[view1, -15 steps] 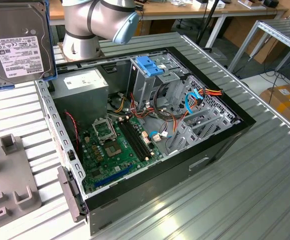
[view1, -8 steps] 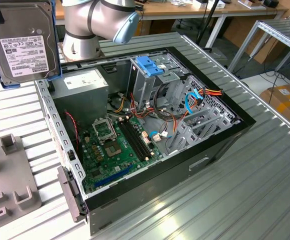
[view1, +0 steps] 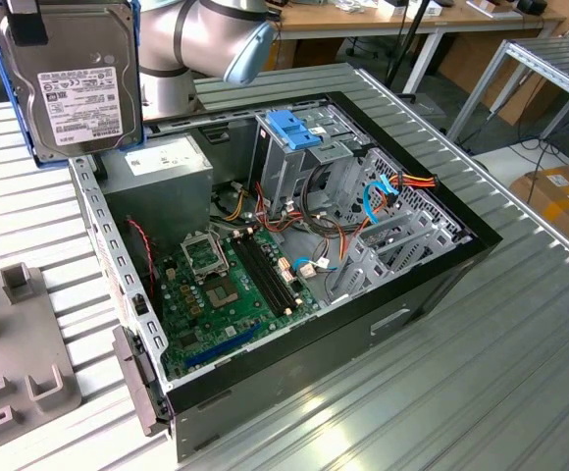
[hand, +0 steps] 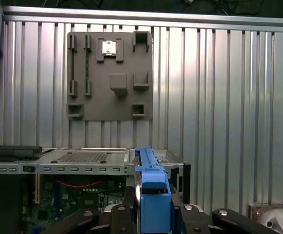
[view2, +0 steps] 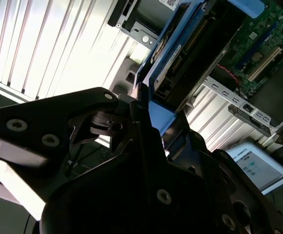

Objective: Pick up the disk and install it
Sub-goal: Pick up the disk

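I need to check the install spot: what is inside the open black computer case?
Green motherboard, silver power supply box, metal drive cage under a blue plastic bracket, coloured cables. The blue-framed grey disk in the gripper hides one case corner.

The disk (view1: 69, 83) hung at ten o'clock of the computer case (view1: 412, 314) in the exterior view. A fixture plate (view1: 20, 363) lay on the table (view1: 520, 383) at eight o'clock.
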`<act>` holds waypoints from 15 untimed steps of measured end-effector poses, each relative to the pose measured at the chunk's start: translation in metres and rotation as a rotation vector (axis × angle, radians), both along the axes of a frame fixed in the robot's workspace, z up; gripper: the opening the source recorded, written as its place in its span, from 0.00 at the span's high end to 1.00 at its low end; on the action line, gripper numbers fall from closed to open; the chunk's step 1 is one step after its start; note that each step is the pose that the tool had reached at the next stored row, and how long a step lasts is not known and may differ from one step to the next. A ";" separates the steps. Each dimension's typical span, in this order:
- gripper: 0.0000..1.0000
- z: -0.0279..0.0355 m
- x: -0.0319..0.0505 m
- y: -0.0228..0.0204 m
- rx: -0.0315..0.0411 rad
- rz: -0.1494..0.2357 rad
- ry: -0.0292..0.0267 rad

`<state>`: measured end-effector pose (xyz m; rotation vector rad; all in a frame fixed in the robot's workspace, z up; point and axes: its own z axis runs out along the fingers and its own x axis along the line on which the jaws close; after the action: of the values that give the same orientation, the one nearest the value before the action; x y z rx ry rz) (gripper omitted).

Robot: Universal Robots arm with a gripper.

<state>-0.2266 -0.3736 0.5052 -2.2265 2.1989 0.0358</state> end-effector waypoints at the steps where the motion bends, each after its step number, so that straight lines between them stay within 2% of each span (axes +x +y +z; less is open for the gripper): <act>1: 0.63 0.0000 0.0028 0.0000 -0.0001 0.000 0.0000; 5: 0.63 0.0000 0.0154 0.0000 -0.0001 0.000 0.0000; 13: 0.63 0.0000 0.0320 0.0000 0.0000 0.000 0.0000; 15: 0.63 0.0000 0.0388 0.0000 0.0000 0.000 0.0000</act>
<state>-0.1878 -0.3736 0.5052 -2.2265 2.1989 0.0357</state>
